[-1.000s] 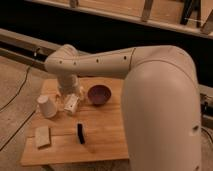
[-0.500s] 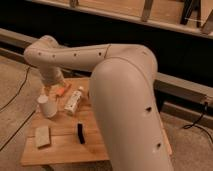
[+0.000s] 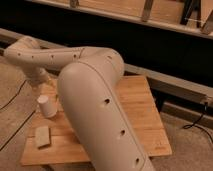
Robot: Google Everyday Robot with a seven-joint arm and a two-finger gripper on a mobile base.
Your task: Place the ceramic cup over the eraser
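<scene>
We see the arm [image 3: 100, 110] hiding the eraser and most of the wooden table [image 3: 145, 115], its gripper [image 3: 49, 91] half-hidden and released just above the ceramic cup [image 3: 46, 106] standing near the table's left edge, against a dark wall [image 3: 150, 45].

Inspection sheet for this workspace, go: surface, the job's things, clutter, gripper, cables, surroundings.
Surface: wooden table, much of it covered by the robot arm.
Job's things: ceramic cup stands near the table's left edge, not gripped; eraser not visible, possibly behind the arm.
Clutter: flat tan block in front of the cup, apart from it.
Gripper: open, half-hidden behind the arm, just above the cup.
Cables: left cable on the floor; right cable on the floor.
Surroundings: metal rail behind the table, wooden shelving above.
</scene>
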